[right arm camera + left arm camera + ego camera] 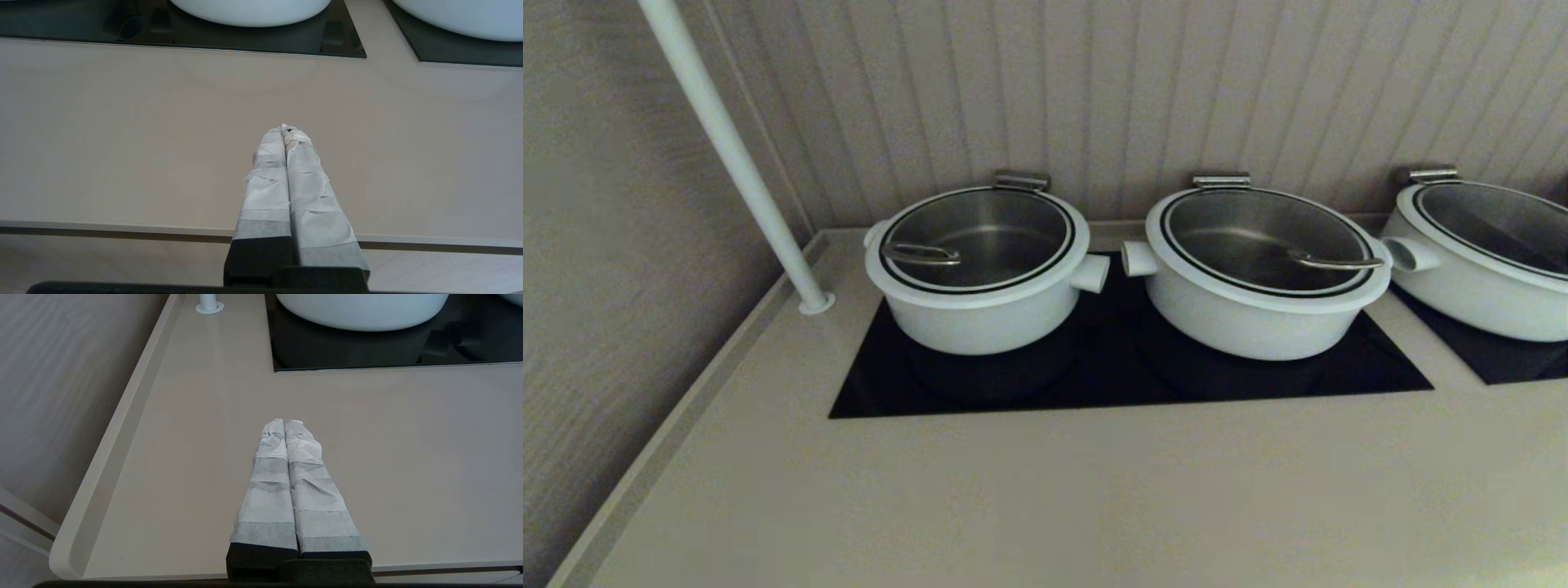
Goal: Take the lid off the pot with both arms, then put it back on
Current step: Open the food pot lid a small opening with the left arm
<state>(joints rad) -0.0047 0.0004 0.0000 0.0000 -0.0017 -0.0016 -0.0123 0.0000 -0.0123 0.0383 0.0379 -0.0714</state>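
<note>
The pot (976, 314) is round and white, with a stub handle (1090, 273) pointing right, and stands at the left of the black cooktop (1094, 367). The lid (977, 238) sits on it, glass with a white rim and a steel loop handle (923, 255) towards its left edge. Neither arm shows in the head view. My left gripper (284, 422) is shut and empty over the bare counter near the front edge; the pot's underside (361, 312) lies far ahead. My right gripper (284, 130) is shut and empty above the counter's front edge.
A second white pot (1258, 310) with its stub pointing left stands in the middle; it also shows in the right wrist view (251, 12). A third pot (1478, 269) is at the right. A white pole (739, 163) rises from the counter's back left. A ribbed wall stands behind.
</note>
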